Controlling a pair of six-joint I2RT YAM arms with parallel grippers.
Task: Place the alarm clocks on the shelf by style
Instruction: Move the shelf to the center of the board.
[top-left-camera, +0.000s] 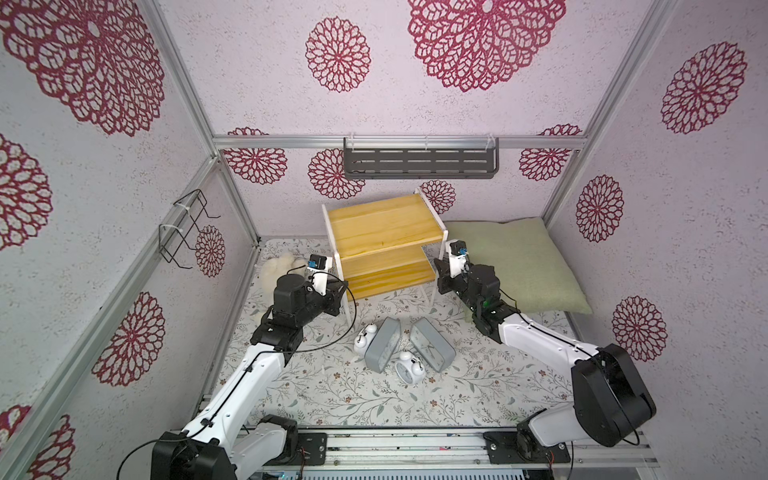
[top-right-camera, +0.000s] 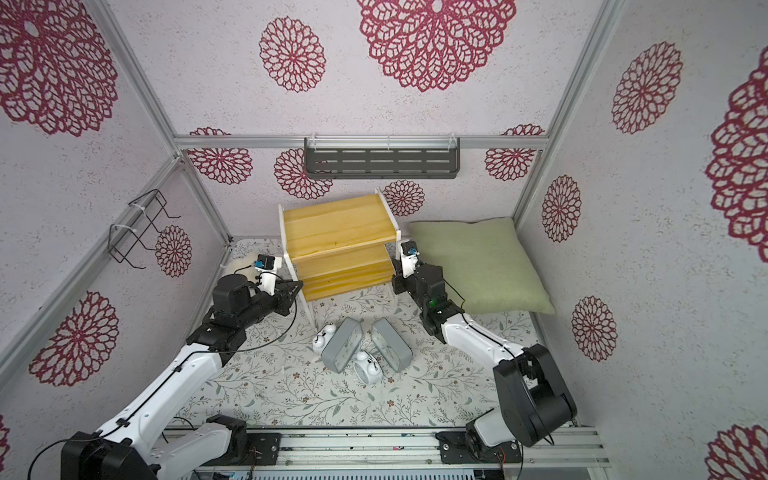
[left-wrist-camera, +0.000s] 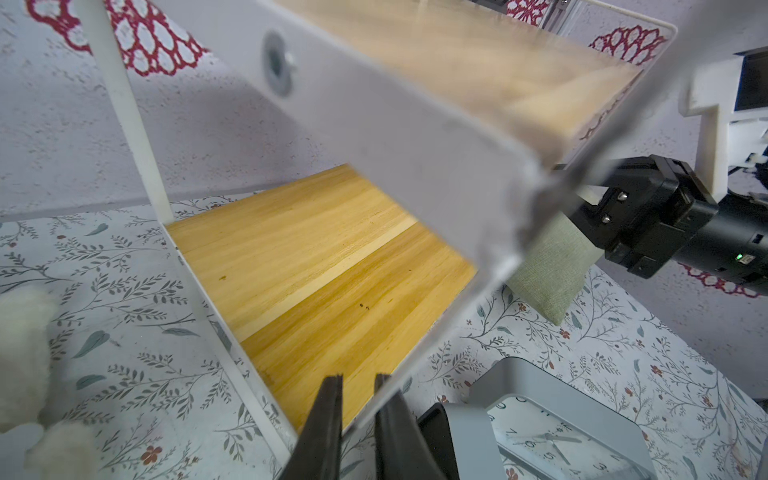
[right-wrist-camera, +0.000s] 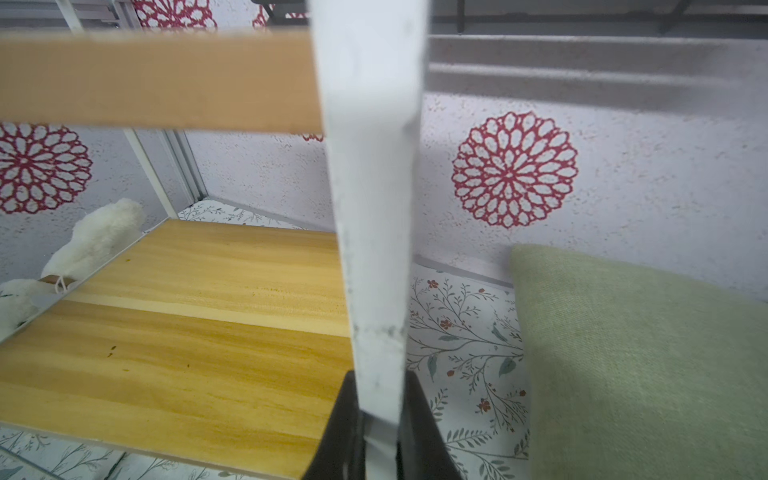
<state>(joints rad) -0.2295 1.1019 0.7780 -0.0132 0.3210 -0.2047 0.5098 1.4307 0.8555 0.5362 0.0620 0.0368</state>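
Pinching the shelf (top-left-camera: 384, 245) leg with the right gripper (right-wrist-camera: 380, 419) at 3 o'clock, probably steadying it; left gripper (left-wrist-camera: 358, 415) nearly closed, holding the shelf too.

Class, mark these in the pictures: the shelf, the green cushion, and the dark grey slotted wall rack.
shelf (top-left-camera: 382, 226): top view, on its upper board.
green cushion (top-left-camera: 523, 262): top view, middle of the fabric.
dark grey slotted wall rack (top-right-camera: 381, 163): top view, on its slotted panel.

Four alarm clocks (top-left-camera: 405, 347) cluster before the shelf (top-left-camera: 384, 245) (both tiers bare).
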